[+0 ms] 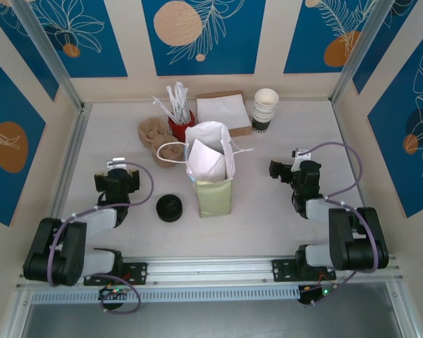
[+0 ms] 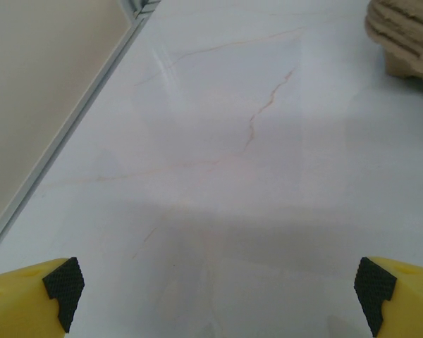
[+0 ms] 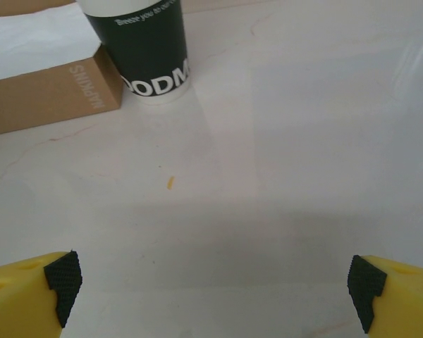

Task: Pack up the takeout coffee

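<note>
The takeout coffee is not something I can place for certain as a single cup. The cups in sight sit nested in a stack [image 1: 265,110] at the far right of the table [image 1: 268,211], just beside the napkin box [image 1: 223,113]. The open paper bag [image 1: 213,179] in the middle shows white paper at its mouth, and its depths are hidden. A low pile of black lids [image 1: 170,208] lies just left of the bag. The left fingers [image 1: 115,176] hang wide open over bare table. The right fingers [image 1: 280,169] are also spread wide with nothing between them, pointed toward the stack's dark lower band. A paper cup like these should be light, thin-walled, smooth-sided and easy to crush. I judge the best hold to be a gentle one across the wall just under the stiff rim, keeping it upright and watching that nested neighbours do not lift with it.
</note>
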You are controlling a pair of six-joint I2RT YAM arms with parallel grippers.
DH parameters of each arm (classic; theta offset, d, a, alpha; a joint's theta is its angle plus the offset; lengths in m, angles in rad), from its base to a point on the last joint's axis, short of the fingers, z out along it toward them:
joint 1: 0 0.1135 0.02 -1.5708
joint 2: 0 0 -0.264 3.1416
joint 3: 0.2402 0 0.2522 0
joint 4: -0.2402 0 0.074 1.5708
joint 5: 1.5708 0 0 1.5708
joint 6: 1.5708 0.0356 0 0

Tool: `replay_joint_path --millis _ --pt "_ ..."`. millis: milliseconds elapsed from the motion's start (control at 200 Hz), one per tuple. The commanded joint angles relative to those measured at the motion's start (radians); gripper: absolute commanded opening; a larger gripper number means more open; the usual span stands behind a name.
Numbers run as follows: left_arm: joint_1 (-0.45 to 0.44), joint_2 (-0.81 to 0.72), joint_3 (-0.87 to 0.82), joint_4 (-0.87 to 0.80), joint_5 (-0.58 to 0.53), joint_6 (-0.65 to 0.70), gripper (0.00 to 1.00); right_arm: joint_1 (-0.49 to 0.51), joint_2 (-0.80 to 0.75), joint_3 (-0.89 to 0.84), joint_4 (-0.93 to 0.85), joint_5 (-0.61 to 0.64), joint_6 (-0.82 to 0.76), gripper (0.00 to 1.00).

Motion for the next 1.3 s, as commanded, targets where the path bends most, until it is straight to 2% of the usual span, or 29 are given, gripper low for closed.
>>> replay_joint_path --millis 0,120,180,300,375,570,1294 --pt "0.014 0.04 0.061 0.105 0.059 0.05 1.0 0.002 0.073 0.032 0.148 -0.051 -0.045 0.99" --pt "0.012 0.045 0.07 0.093 0.113 0.067 1.0 0.018 0.181 0.007 0.299 -0.067 -0.07 0.99" --pt "0.012 0.037 0.058 0.112 0.147 0.075 1.0 0.028 0.157 0.045 0.174 -0.066 -0.083 0.99" --pt "0.012 0.042 0.04 0.162 0.232 0.08 1.0 -0.004 0.17 0.068 0.164 -0.117 -0.061 0.99" --pt "0.014 0.085 0.026 0.249 0.271 0.067 1.0 -0.008 0.168 0.071 0.155 -0.125 -0.06 0.99" --pt "0.031 0.245 0.06 0.332 0.301 0.051 1.0 -0.014 0.167 0.075 0.144 -0.137 -0.054 0.99" --pt "0.044 0.241 0.07 0.306 0.331 0.044 1.0 -0.014 0.168 0.075 0.144 -0.141 -0.054 0.99"
